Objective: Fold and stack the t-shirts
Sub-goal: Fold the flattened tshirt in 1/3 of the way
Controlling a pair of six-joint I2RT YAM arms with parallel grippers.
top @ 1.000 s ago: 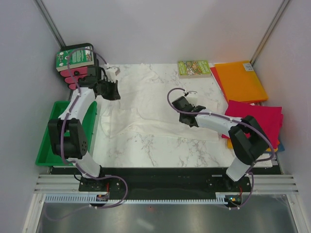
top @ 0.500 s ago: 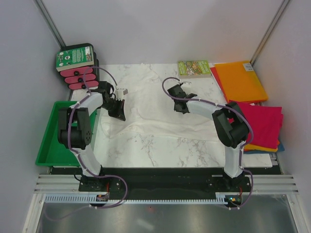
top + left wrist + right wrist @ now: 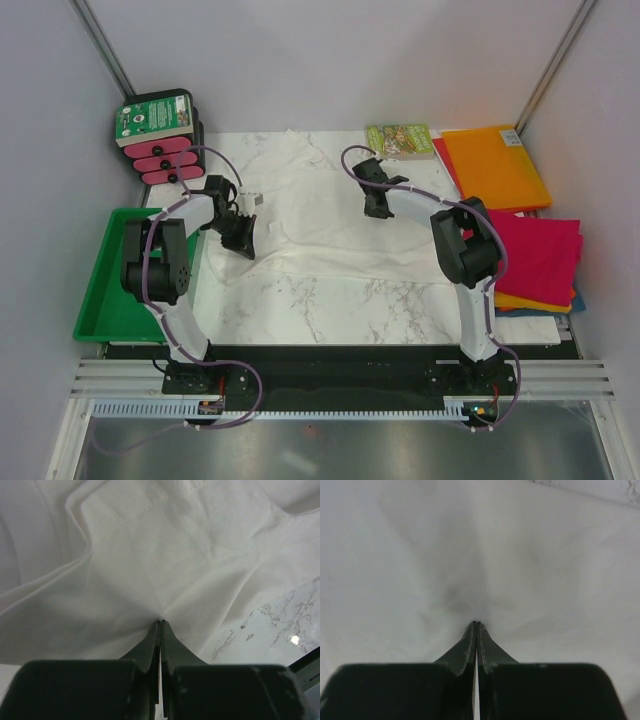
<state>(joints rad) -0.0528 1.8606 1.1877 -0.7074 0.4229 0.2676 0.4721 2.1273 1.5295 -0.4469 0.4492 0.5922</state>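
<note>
The desk [image 3: 330,310] carries the white shirt [image 3: 310,215], which is spread loose and wrinkled over its middle and 12 o'clock part. The cloth reaches farther along the 9-to-3 line than along the 12-to-6 line.

Folded shirts lie at the 3 o'clock edge: the orange shirt [image 3: 495,165] toward 2 o'clock and the magenta shirt [image 3: 540,250] toward 4 o'clock. The right arm is the nearer one to them.

The left pincer [image 3: 243,240] sits at the 9 o'clock border of the white shirt. The right pincer [image 3: 374,208] sits at about 2 o'clock on the same cloth. A line drawn between them follows the long axis, tilted slightly toward 2 o'clock.

Each pincer is pressed together on a fold of white cloth, which puckers at the fingertips in both wrist views. From the left pincer the bulk of the shirt lies toward 3 o'clock; from the right pincer it lies toward 9 and 6 o'clock.

Judgement: the coming fold depends on both pincers moving together, square to this shared line.
</note>
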